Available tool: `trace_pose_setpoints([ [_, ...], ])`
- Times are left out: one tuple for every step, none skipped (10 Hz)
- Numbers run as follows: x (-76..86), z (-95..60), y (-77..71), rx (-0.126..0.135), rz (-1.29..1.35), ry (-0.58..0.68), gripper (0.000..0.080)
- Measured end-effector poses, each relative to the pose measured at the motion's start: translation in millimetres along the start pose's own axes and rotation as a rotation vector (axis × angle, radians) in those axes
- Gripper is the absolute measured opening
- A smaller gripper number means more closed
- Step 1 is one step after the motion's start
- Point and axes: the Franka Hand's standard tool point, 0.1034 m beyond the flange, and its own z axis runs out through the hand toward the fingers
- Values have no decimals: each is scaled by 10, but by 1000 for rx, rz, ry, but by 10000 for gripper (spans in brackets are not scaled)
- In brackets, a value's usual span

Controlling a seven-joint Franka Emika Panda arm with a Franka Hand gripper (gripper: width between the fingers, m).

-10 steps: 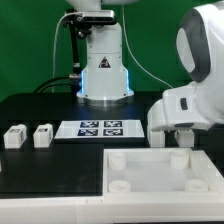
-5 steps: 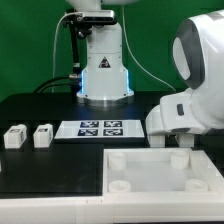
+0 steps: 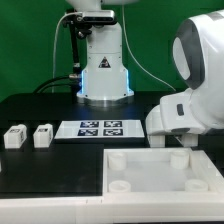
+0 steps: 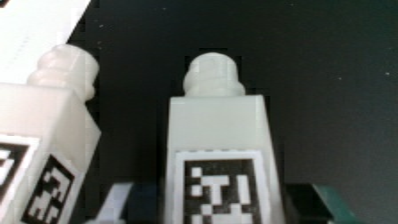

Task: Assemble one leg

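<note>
In the wrist view a white leg [image 4: 217, 140] with a black-and-white tag and a rounded peg at its far end lies between my fingers [image 4: 125, 200]. My gripper [image 4: 221, 205] straddles it, jaws closed on it. A second leg [image 4: 45, 130] lies close beside it. In the exterior view my gripper [image 3: 172, 139] is low over the table at the right, just behind the tray, and partly hides those two legs. Two more legs [image 3: 14, 136] [image 3: 42, 134] stand at the exterior view's left.
The large white tray-like part [image 3: 150, 158] with round corner sockets lies at the front right. The marker board [image 3: 98, 128] lies in the middle of the black table. The arm's base [image 3: 104, 75] stands at the back.
The arm has shifted slightly toward the exterior view's left and lower over the last second. It has barely moved in the last half second.
</note>
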Motion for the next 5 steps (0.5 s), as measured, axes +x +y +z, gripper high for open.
trace_pose_setpoints([
  [0, 0, 0, 0, 0, 0, 290],
  [0, 0, 0, 0, 0, 0, 290],
  [0, 0, 0, 0, 0, 0, 290],
  [0, -1, 1, 0, 0, 0, 290],
  [-11, -43, 20, -1, -10, 2, 290],
])
